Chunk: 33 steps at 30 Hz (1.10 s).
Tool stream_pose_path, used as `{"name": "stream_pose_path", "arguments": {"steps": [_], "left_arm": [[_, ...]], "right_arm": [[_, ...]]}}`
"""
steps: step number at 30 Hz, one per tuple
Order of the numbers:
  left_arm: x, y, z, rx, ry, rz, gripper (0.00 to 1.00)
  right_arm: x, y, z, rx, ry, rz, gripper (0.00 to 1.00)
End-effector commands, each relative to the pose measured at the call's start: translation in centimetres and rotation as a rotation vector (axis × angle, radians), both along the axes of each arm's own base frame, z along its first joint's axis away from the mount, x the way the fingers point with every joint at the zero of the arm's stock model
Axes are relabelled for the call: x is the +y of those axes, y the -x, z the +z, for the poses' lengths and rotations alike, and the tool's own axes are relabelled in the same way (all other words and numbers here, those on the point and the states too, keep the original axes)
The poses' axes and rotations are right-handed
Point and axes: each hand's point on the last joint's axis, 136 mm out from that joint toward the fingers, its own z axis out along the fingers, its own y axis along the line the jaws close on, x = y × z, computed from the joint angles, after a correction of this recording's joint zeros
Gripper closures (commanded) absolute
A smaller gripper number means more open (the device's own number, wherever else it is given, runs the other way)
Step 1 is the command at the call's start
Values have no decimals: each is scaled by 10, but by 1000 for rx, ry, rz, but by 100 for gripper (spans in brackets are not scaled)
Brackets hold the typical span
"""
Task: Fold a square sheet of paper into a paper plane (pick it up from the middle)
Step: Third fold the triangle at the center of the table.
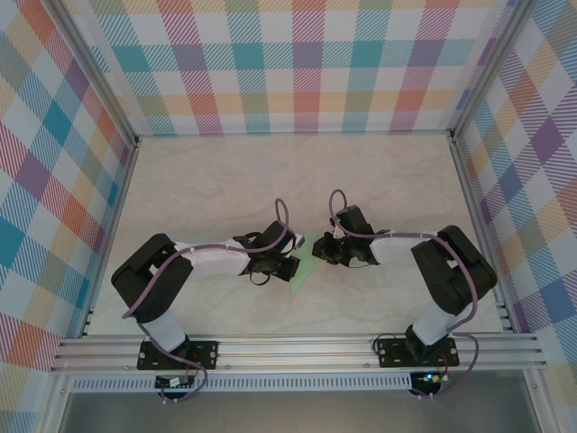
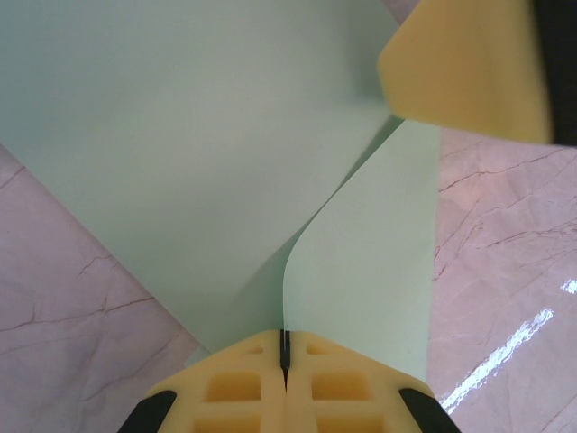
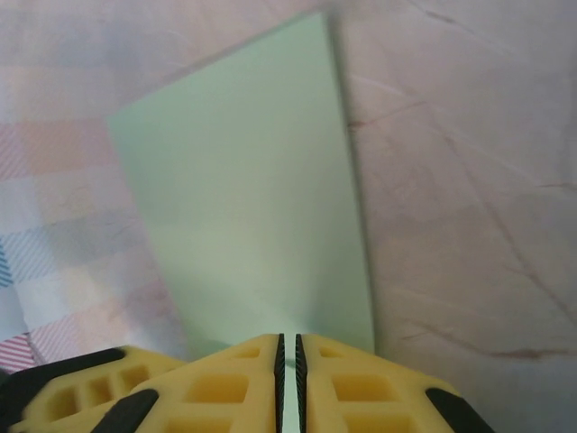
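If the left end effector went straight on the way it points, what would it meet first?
Probably the pale mint-green folded paper and the table top just under it; depth is unclear.

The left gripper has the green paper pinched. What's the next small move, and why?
Probably slide the left gripper along the fold to sharpen it: it alone is shut on the paper plane, and the flap beside it bows softly instead of lying creased.
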Motion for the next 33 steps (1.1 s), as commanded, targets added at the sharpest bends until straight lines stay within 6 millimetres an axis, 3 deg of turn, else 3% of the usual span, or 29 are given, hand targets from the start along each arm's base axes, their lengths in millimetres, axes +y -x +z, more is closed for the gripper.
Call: {"name": "stream_pose_path", "arguments": {"steps": [1, 5, 12, 25, 28, 33], "left_arm": [[7, 4, -7, 27, -33, -3, 100], [8, 5, -7, 29, -35, -3, 100], [9, 5, -6, 26, -36, 0, 100], [7, 3, 1, 18, -17, 12, 97], [3, -1, 14, 2, 15, 28, 93], [7, -13, 56, -84, 54, 94, 80]], "right_arm": [[-1, -1, -12, 12, 4, 1, 86], [-6, -1, -11, 10, 14, -7, 86], [1, -8, 37, -85, -34, 36, 86], [-5, -5, -13, 21, 56, 29, 86], [-11, -3, -15, 25, 85, 22, 86], [-11, 0, -11, 21, 76, 33, 86]]}}
